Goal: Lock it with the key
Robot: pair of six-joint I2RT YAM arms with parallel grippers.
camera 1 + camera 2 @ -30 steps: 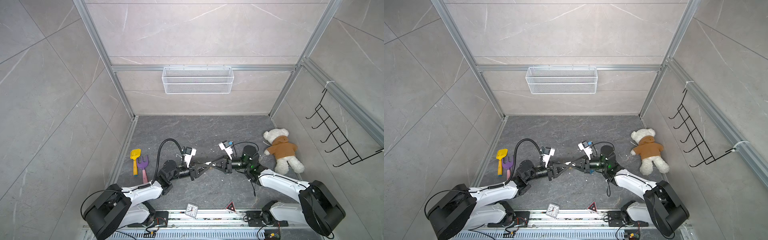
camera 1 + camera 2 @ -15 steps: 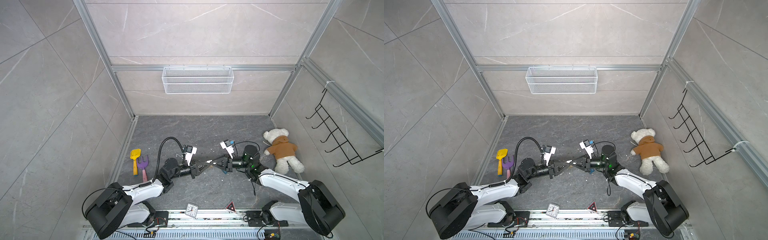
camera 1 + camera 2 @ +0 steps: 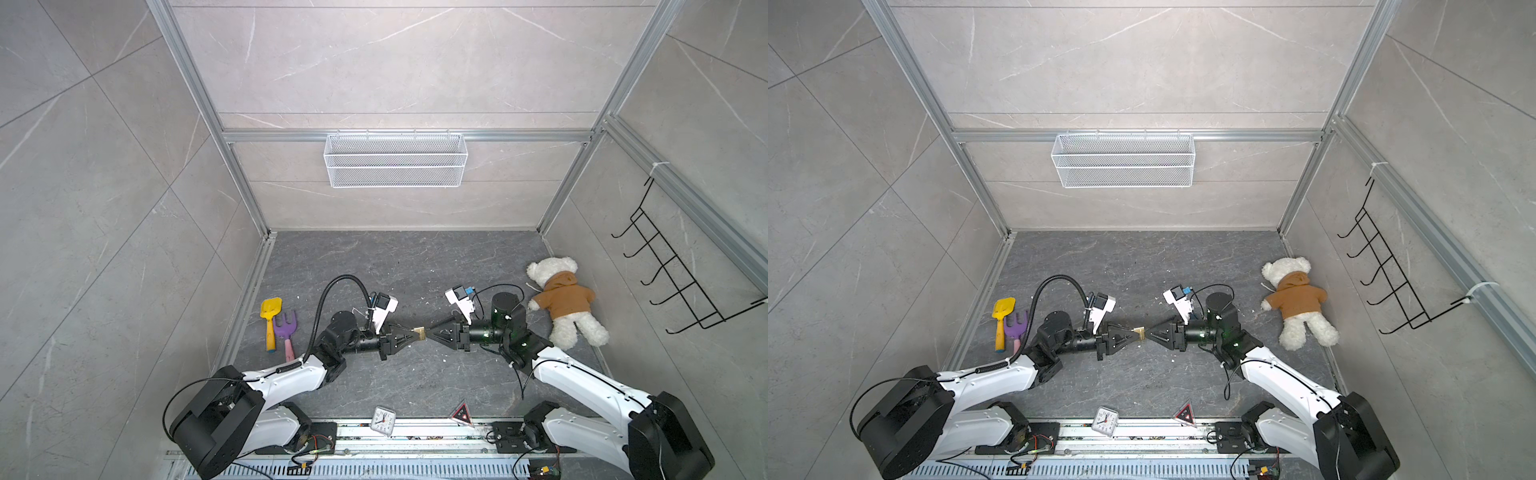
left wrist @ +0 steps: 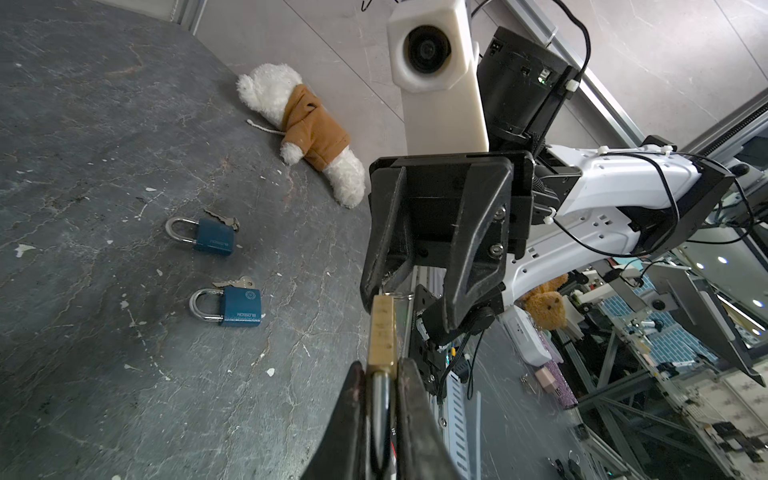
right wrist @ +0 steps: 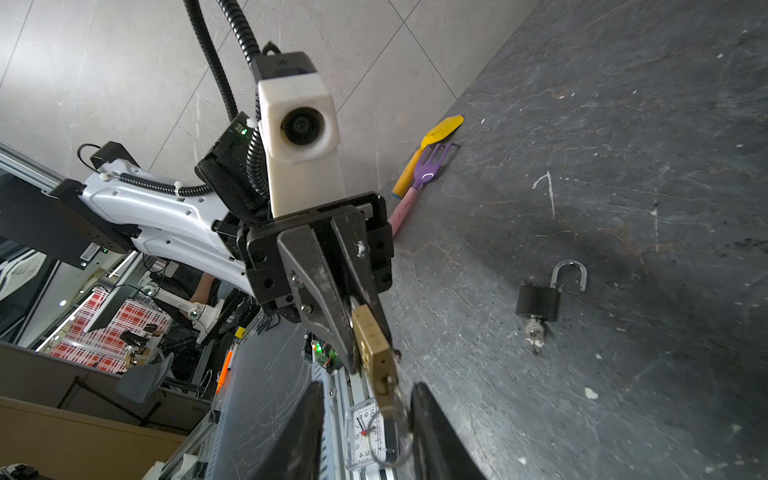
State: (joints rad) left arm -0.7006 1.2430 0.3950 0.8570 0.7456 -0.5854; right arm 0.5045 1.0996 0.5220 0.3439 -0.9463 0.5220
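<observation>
One risk mid-frame in both top views: the left gripper (image 3: 410,332) clamps the brass padlock (image 3: 419,331) while the right gripper (image 3: 429,331), jaws apart around the key (image 5: 390,400), could close askew and miss it.

The brand name BLOSSOM is printed in white along the body of the nearer blue padlock (image 4: 242,306), a like line on the farther blue padlock (image 4: 214,240) is too small to be read, and black hour numerals, among them 3 and 4, are printed around the white dial of the clock (image 5: 365,436)
</observation>
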